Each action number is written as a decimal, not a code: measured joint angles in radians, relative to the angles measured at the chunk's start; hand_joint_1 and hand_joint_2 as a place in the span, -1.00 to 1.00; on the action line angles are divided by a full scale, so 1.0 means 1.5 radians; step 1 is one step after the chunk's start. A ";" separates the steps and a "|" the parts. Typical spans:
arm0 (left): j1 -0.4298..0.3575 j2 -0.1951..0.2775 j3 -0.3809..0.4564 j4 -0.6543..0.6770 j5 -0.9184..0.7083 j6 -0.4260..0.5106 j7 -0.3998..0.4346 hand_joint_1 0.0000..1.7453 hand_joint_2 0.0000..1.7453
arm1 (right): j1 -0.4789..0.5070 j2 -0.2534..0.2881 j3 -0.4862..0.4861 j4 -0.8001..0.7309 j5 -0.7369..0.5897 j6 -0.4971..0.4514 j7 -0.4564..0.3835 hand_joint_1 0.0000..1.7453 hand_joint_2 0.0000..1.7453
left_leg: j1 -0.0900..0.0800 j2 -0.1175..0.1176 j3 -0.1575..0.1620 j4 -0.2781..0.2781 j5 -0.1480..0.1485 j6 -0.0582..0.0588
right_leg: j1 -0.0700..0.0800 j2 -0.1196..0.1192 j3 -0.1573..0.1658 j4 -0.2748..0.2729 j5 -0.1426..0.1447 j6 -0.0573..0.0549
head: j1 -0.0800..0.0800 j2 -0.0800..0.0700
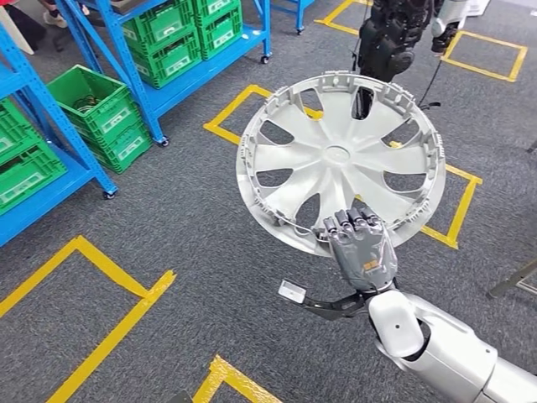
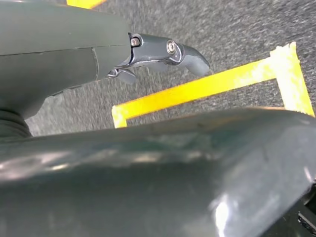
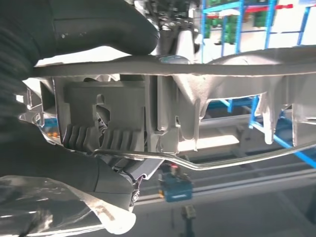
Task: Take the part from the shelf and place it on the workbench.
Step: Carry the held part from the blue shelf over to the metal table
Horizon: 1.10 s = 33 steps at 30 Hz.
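Right hand (image 1: pixel 362 252) grips the silver hubcap (image 1: pixel 340 159) at its near rim, fingers (image 1: pixel 350 222) curled over the edge; the right wrist view confirms thumb and fingers clamped on the rim (image 3: pixel 111 66). Hubcap is held up in the air, tilted, inner side facing the head camera, over grey carpet floor (image 1: pixel 190 218) with yellow tape squares (image 1: pixel 453 210). Blue shelf (image 1: pixel 159 92) with green crates (image 1: pixel 171 38) sits far left, well apart from the hubcap. Left hand (image 2: pixel 164 52) hangs over the floor; fingers hold nothing, can't tell whether they're curled or apart.
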 joint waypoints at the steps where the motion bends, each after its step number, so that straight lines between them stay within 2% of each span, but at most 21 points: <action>1: 0.000 0.000 0.000 0.000 0.000 0.000 0.000 -1.00 -1.00 | 0.000 0.001 0.000 0.001 0.000 -0.001 0.000 1.00 1.00 | 0.000 0.006 0.001 0.000 0.000 -0.002 | 0.000 0.009 -0.001 -0.001 0.002 -0.005 | 0.000 0.000; 3: -0.002 0.000 0.000 0.000 0.000 0.000 0.000 -1.00 -1.00 | 0.001 0.001 0.000 0.003 0.000 -0.001 0.000 1.00 1.00 | 0.002 0.005 0.002 0.003 -0.006 -0.009 | -0.003 0.022 -0.002 -0.002 0.005 -0.012 | -0.001 0.000; 4: -0.002 0.000 0.000 0.000 0.000 0.000 0.000 -1.00 -1.00 | 0.000 0.002 0.000 0.003 0.000 -0.001 0.000 1.00 1.00 | 0.003 -0.007 -0.004 0.019 -0.019 -0.011 | -0.004 0.029 -0.002 -0.003 0.007 -0.016 | -0.002 0.000; 7: -0.001 0.001 0.000 0.000 0.000 0.000 0.000 -1.00 -1.00 | 0.000 0.005 0.000 0.005 0.000 -0.001 0.000 1.00 1.00 | 0.005 -0.048 -0.057 0.140 -0.081 -0.014 | -0.005 0.051 -0.002 -0.003 0.009 -0.023 | -0.003 0.000; 8: 0.001 0.001 0.000 0.000 0.000 -0.001 0.000 -1.00 -1.00 | 0.001 0.007 0.001 0.006 0.000 -0.001 0.000 1.00 1.00 | 0.004 -0.052 -0.075 0.178 -0.093 -0.014 | -0.005 0.059 -0.002 -0.003 0.009 -0.023 | -0.003 0.000; 9: 0.002 0.001 0.000 0.000 0.000 -0.001 0.000 -1.00 -1.00 | 0.001 0.007 0.001 0.006 0.000 -0.001 0.000 1.00 1.00 | 0.004 -0.054 -0.084 0.196 -0.092 -0.012 | -0.003 0.068 -0.002 -0.003 0.009 -0.023 | -0.003 0.000; 10: 0.003 0.002 0.000 0.000 0.000 -0.002 0.000 -1.00 -1.00 | 0.001 0.007 0.001 0.007 0.000 0.000 0.000 1.00 1.00 | 0.004 -0.056 -0.082 0.186 -0.077 -0.009 | -0.002 0.078 -0.001 -0.003 0.010 -0.024 | -0.003 0.000; 11: 0.003 0.004 0.000 0.000 0.000 -0.003 0.000 -1.00 -1.00 | 0.001 0.007 0.001 0.007 0.000 0.000 0.000 1.00 1.00 | 0.004 -0.060 -0.068 0.152 -0.051 -0.006 | -0.001 0.087 -0.001 -0.002 0.010 -0.024 | -0.003 0.000; 13: 0.002 0.008 0.000 0.000 0.000 -0.007 -0.001 -1.00 -1.00 | 0.001 0.009 0.001 0.008 0.000 0.000 0.000 1.00 1.00 | 0.004 -0.088 -0.030 0.061 -0.006 0.003 | -0.001 0.104 -0.002 -0.001 0.011 -0.022 | -0.002 0.000; 15: 0.001 0.012 0.000 0.000 0.000 -0.010 -0.002 -1.00 -1.00 | -0.001 0.011 0.001 0.009 0.000 -0.001 0.000 1.00 1.00 | 0.004 -0.114 -0.009 0.013 0.004 0.007 | -0.005 0.118 -0.008 0.001 0.014 -0.017 | -0.002 0.000; 16: 0.000 0.014 0.000 0.000 0.000 -0.011 -0.002 -1.00 -1.00 | -0.001 0.012 0.002 0.009 0.000 -0.002 0.000 1.00 1.00 | 0.003 -0.116 -0.008 0.008 0.002 0.007 | -0.007 0.125 -0.012 0.001 0.016 -0.012 | -0.003 0.000; 18: -0.001 0.015 0.000 0.000 0.000 -0.011 -0.002 -1.00 -1.00 | 0.001 0.013 0.001 0.010 0.000 -0.003 0.000 1.00 1.00 | 0.004 -0.101 -0.005 -0.001 0.005 0.008 | -0.009 0.136 -0.018 -0.001 0.019 -0.003 | -0.003 0.000; 20: -0.002 0.016 0.001 0.000 0.000 -0.011 -0.002 -1.00 -1.00 | 0.002 0.013 0.001 0.010 -0.001 -0.004 0.000 1.00 1.00 | 0.008 -0.084 -0.001 -0.011 0.012 0.012 | -0.006 0.111 -0.033 0.020 0.004 0.003 | 0.003 0.000; 22: -0.002 0.017 0.001 0.000 0.000 -0.011 -0.002 -1.00 -1.00 | 0.000 0.014 0.001 0.011 0.000 -0.007 0.000 1.00 1.00 | 0.009 -0.066 0.000 -0.015 0.014 0.015 | -0.006 0.068 -0.067 0.094 -0.036 0.009 | 0.010 0.000; 23: -0.002 0.016 0.001 0.000 -0.001 -0.011 -0.001 -1.00 -1.00 | 0.000 0.015 0.001 0.011 0.000 -0.008 0.000 1.00 1.00 | 0.009 -0.057 0.000 -0.015 0.014 0.015 | -0.007 0.055 -0.088 0.140 -0.054 0.012 | 0.011 0.000; 25: -0.001 0.017 0.001 0.000 -0.002 -0.011 0.000 -1.00 -1.00 | 0.002 0.017 0.001 0.011 0.000 -0.009 0.000 1.00 1.00 | 0.009 -0.040 0.000 -0.015 0.013 0.014 | -0.009 0.045 -0.109 0.185 -0.062 0.016 | 0.011 0.000; 26: -0.001 0.017 0.001 0.000 -0.002 -0.011 0.000 -1.00 -1.00 | 0.003 0.017 0.001 0.012 0.000 -0.009 0.000 1.00 1.00 | 0.009 -0.032 0.000 -0.014 0.012 0.013 | -0.011 0.041 -0.099 0.169 -0.048 0.017 | 0.011 0.000; 28: -0.002 0.016 0.001 0.000 -0.003 -0.011 0.000 -1.00 -1.00 | 0.002 0.017 0.001 0.013 -0.001 -0.009 0.000 1.00 1.00 | 0.009 -0.020 0.002 -0.013 0.010 0.009 | -0.011 0.024 -0.049 0.075 -0.009 0.016 | 0.011 0.000; 30: -0.003 0.017 0.001 0.000 -0.003 -0.011 0.000 -1.00 -1.00 | 0.001 0.018 0.000 0.014 0.000 -0.009 0.000 1.00 1.00 | 0.005 -0.009 0.003 -0.011 0.006 0.002 | -0.007 0.001 -0.007 0.002 0.010 0.008 | 0.010 0.000; 31: -0.003 0.017 0.001 0.000 -0.004 -0.011 0.000 -1.00 -1.00 | 0.001 0.018 -0.001 0.013 0.000 -0.009 0.000 1.00 1.00 | 0.002 -0.004 0.004 -0.010 0.005 -0.001 | -0.005 -0.003 -0.001 -0.008 0.009 0.003 | 0.010 0.000; 33: -0.003 0.018 0.001 0.000 -0.004 -0.011 0.000 -1.00 -1.00 | 0.002 0.018 -0.001 0.013 0.000 -0.009 0.000 1.00 1.00 | 0.002 0.007 0.006 -0.010 0.003 -0.007 | -0.003 0.010 -0.002 -0.007 0.009 -0.007 | 0.010 0.000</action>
